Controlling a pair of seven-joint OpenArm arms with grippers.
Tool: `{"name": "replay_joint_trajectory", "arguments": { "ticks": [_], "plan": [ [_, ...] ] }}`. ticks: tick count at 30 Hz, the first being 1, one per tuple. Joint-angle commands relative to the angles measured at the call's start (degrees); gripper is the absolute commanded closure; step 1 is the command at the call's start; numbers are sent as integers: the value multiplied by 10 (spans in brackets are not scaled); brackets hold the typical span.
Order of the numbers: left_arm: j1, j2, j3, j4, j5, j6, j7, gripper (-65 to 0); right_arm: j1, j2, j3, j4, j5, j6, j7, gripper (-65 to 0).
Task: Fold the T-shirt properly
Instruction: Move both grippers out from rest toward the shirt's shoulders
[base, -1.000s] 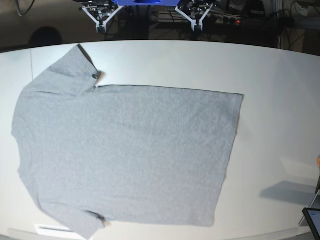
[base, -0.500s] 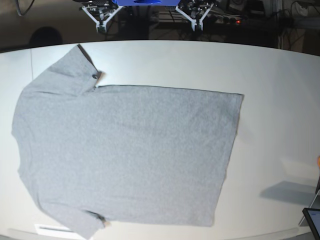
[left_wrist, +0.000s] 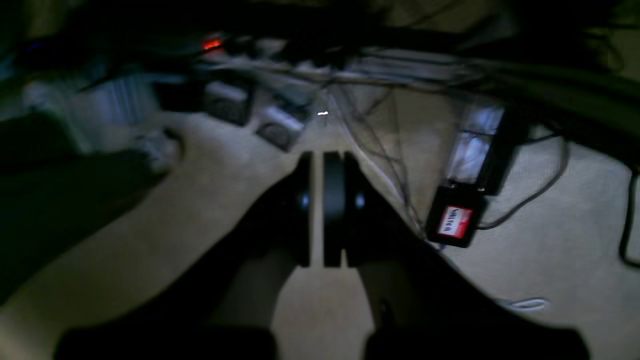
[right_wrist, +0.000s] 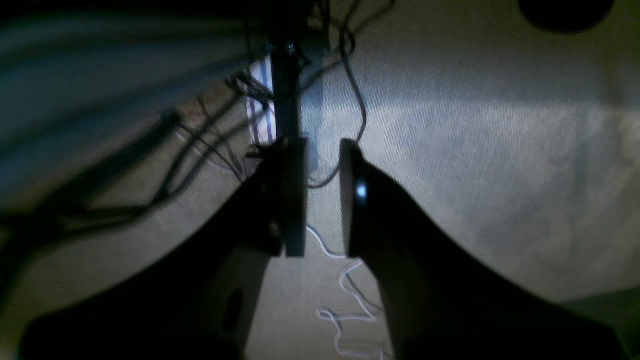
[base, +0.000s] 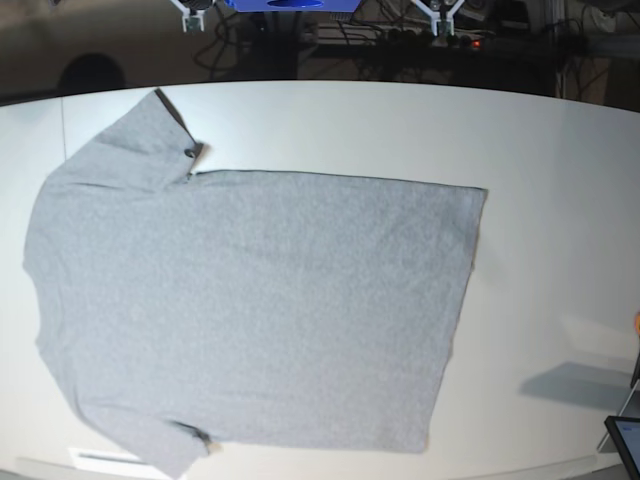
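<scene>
The grey T-shirt lies spread flat on the white table, plain side up. Its collar end is at the left, its hem at the right, and one sleeve points to the far left corner. Both arms are drawn back beyond the table's far edge, away from the shirt. Only the tip of my right gripper and of my left gripper shows at the top of the base view. In the left wrist view my left gripper is shut and empty over the floor. My right gripper stands slightly open, holding nothing.
A dark tablet-like device pokes in at the table's near right corner. A white strip lies at the near left edge beside the lower sleeve. Cables and a black power brick lie on the floor behind the table.
Both grippers have drawn back and spread apart, sliding almost out of the top of the base view. The T-shirt has not moved.
</scene>
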Motion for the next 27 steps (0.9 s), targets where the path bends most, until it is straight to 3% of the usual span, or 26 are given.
{"name": "replay_joint_trajectory", "arguments": {
  "ticks": [1, 10, 11, 16, 22, 27],
  "plan": [
    [12, -3, 1, 25, 0, 2, -11, -39, -16, 4, 12, 37, 1, -1, 5, -110],
    [120, -10, 0, 216, 0, 2, -11, -25, -154, -17, 144, 296, 1, -1, -37, -110],
    [134, -10, 0, 239, 0, 2, -11, 0, -169, -18, 149, 323, 1, -1, -37, -110],
    [191, -10, -1, 329, 0, 3, -11, 0, -226, -31, 149, 433, 1, -1, -76, -110],
    [253, -13, -3, 432, 0, 3, -11, 0, -282, -42, 150, 544, 1, -1, -84, -110],
    [290, -12, -50, 507, 0, 3, -11, 0, -323, -44, 150, 618, 1, -1, -84, -109]
  ]
}}
